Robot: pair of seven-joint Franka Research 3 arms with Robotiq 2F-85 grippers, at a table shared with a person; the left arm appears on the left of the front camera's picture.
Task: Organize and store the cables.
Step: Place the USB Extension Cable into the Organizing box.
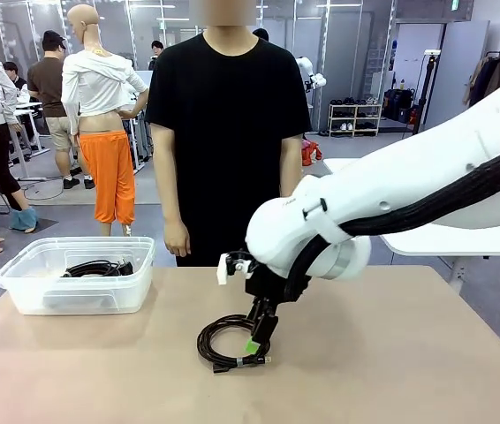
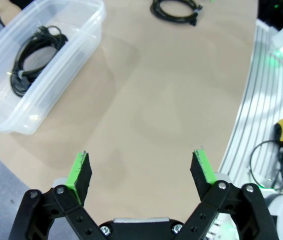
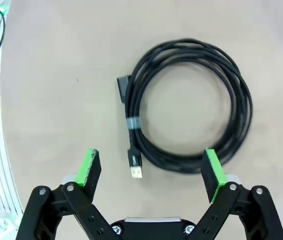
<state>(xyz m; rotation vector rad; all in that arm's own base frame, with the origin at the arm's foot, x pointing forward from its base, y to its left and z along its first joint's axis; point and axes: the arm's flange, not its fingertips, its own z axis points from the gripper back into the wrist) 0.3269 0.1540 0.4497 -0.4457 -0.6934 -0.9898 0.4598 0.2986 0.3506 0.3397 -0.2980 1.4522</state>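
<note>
Lying flat on the bare tabletop [image 1: 391, 353] is a coiled cable [image 1: 228, 340], a thin black cord wound in a round loop with a pale tie band and two plug ends. All places below are given from this coil. The right gripper [image 1: 259, 340] hangs directly over its near edge, and the white right arm [image 1: 391, 199] slants up and away toward the picture's right. In the right wrist view the coil [image 3: 189, 107] lies on the table below the gripper [image 3: 151, 172]; the jaws stand wide apart and clamp nothing, with one green pad [image 3: 88, 167] beside the plug ends and the other pad over the coil's rim. A clear plastic bin [image 1: 20, 296] sits on the table well to the picture's left of the coil, and a second black cable [image 1: 98, 268] is coiled inside it. A person in a black shirt [image 1: 228, 124] stands behind the coil at the far side of the table, arms hanging down. In the left wrist view the left gripper [image 2: 141, 172] hovers over bare table well apart from the coil [image 2: 176, 10], its jaws wide apart and holding nothing; the bin [image 2: 76, 55] shows there too, its cable [image 2: 31, 57] inside.
</note>
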